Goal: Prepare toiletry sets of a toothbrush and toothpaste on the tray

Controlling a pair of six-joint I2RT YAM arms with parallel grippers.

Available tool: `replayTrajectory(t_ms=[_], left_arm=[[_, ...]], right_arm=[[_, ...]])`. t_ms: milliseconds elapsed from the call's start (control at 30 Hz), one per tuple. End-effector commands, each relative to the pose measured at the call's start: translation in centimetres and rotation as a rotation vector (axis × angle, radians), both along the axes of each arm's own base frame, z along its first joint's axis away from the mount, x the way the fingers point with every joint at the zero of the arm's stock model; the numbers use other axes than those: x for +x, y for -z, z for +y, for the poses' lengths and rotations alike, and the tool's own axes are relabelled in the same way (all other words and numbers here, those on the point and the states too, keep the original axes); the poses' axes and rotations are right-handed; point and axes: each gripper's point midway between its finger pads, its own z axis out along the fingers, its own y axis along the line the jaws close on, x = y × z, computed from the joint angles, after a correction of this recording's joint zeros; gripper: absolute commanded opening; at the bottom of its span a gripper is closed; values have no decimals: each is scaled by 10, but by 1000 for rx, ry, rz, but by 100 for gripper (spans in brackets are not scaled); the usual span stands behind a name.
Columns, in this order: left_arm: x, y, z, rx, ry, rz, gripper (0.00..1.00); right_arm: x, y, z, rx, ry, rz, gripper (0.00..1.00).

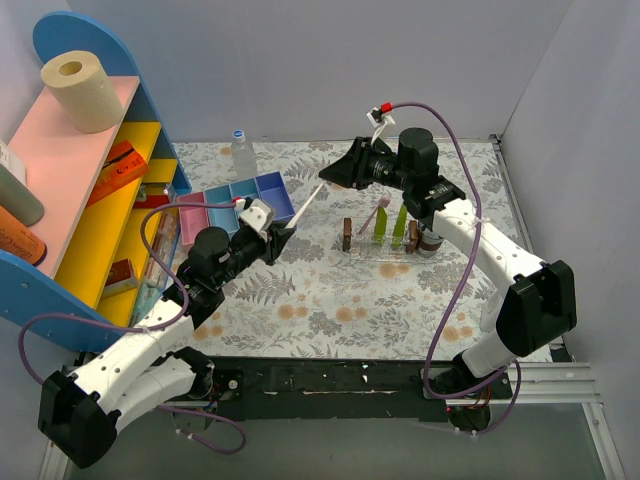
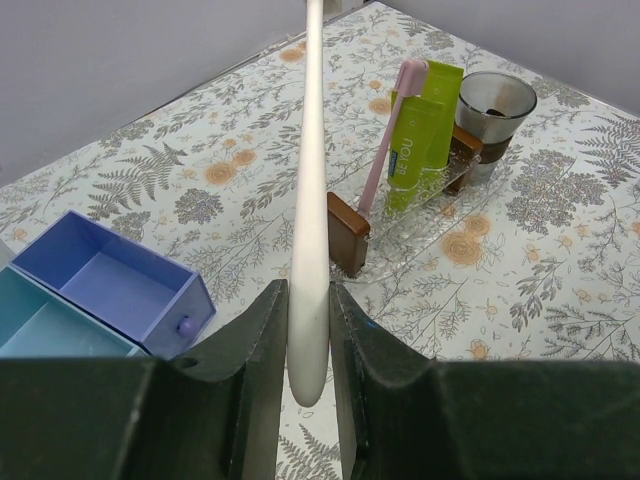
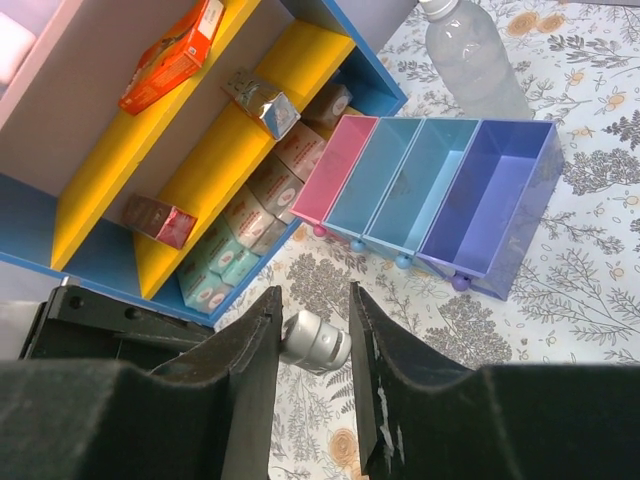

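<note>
The pink toothbrush (image 1: pixel 381 216) leans upright in the clear tray (image 1: pixel 392 259), against two yellow-green toothpaste tubes (image 1: pixel 401 222). In the left wrist view the toothbrush (image 2: pixel 388 140), the tubes (image 2: pixel 425 125) and the tray (image 2: pixel 478 210) lie ahead to the right. My left gripper (image 1: pixel 285 234) is shut on a long white stick (image 2: pixel 310 250) that points up and away, in the air left of the tray. My right gripper (image 1: pixel 328 178) meets the stick's far end. Its jaws stand close on a silvery tip (image 3: pixel 315 342).
A blue compartment box (image 1: pixel 240 200) stands behind the left gripper, with a water bottle (image 1: pixel 240 152) behind it. A shelf unit (image 1: pixel 90 200) fills the left side. A brown block (image 2: pixel 347 232) and a dark cup (image 2: pixel 495 105) stand at the tray's ends.
</note>
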Motion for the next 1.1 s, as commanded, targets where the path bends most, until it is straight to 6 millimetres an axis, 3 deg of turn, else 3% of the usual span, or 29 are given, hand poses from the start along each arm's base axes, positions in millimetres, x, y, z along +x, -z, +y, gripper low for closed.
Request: replayTrajectory(t_ms=[0, 100, 233, 367, 433, 667, 933, 1067], left_arm=[[0, -1, 0, 0, -7, -9, 11], [-1, -3, 0, -16, -8, -8, 24], [-3, -4, -1, -39, -1, 7, 68], [-6, -8, -3, -68, 7, 14, 92], [-6, -9, -4, -89, 10, 28, 98], [-1, -9, -8, -170, 8, 122, 98], [24, -21, 27, -304, -79, 166, 98], [36, -18, 42, -281, -169, 154, 98]], right_arm=[[-2, -20, 3, 55, -10, -61, 1], [-3, -23, 1, 71, 1, -77, 1], [-3, -32, -7, 77, 41, -125, 1], [-7, -45, -18, 72, 80, -178, 1], [-6, -46, -23, 63, 102, -192, 1], [-10, -55, -53, -12, 194, -287, 1], [-15, -63, -112, -113, 339, -362, 1], [-16, -53, -139, -198, 388, -359, 1]])
